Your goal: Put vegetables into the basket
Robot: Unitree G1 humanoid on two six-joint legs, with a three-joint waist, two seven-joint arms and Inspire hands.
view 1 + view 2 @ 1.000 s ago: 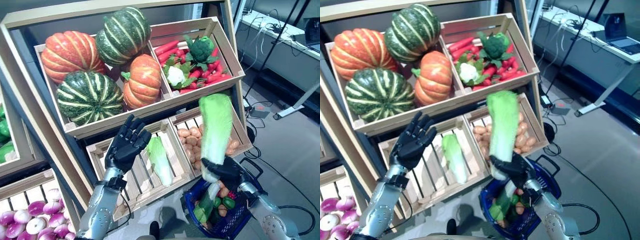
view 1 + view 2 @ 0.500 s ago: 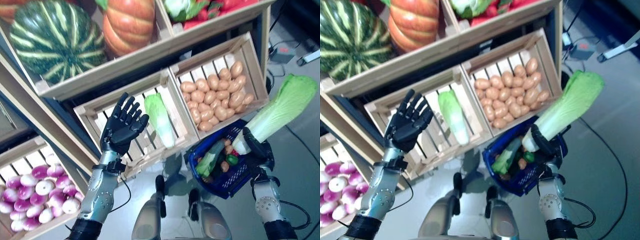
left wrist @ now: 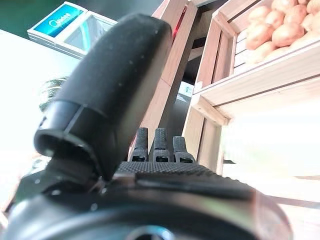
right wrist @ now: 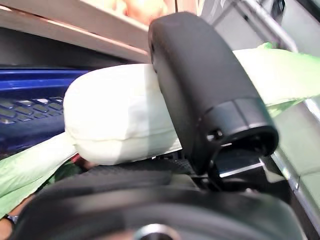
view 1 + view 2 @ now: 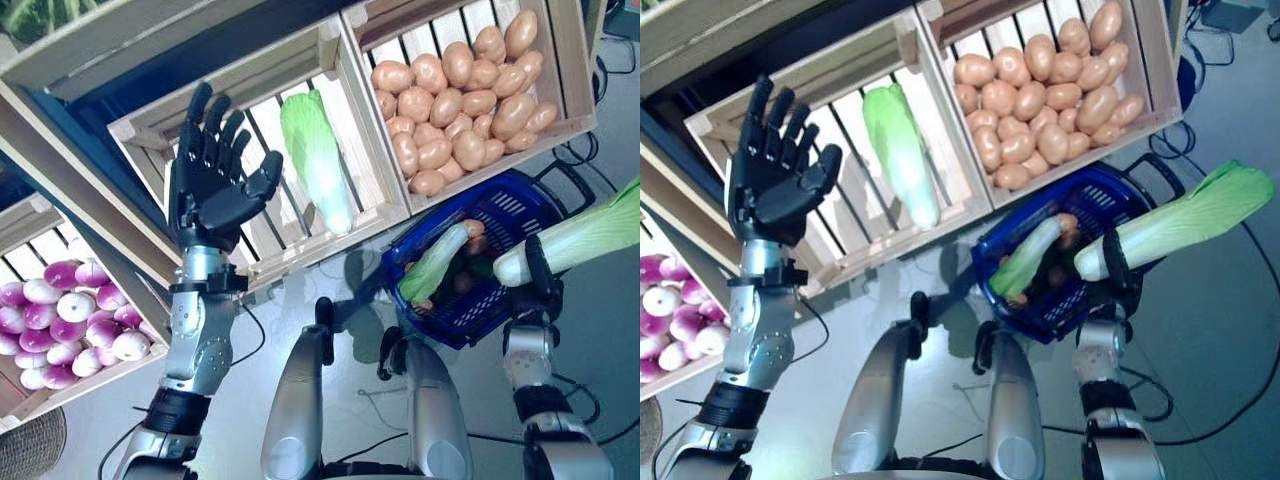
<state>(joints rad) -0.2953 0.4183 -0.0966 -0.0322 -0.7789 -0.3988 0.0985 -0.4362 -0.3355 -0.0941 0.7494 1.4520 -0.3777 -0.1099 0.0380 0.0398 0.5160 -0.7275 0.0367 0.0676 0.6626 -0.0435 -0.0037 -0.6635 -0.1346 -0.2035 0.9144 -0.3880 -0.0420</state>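
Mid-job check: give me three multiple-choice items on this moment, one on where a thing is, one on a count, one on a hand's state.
1. Where is the blue basket?
A. on the floor below the potato crate
B. in the top crate
C. in the left hand

2. How many cabbages lie in the slatted crate?
A. none
B. one
C. three

3. The right hand is:
A. open
B. shut, empty
C. shut on the cabbage

Answers: 1 A, it sits low beside that crate. 2 B, a single cabbage lies there. 3 C, its thumb wraps the white stem.
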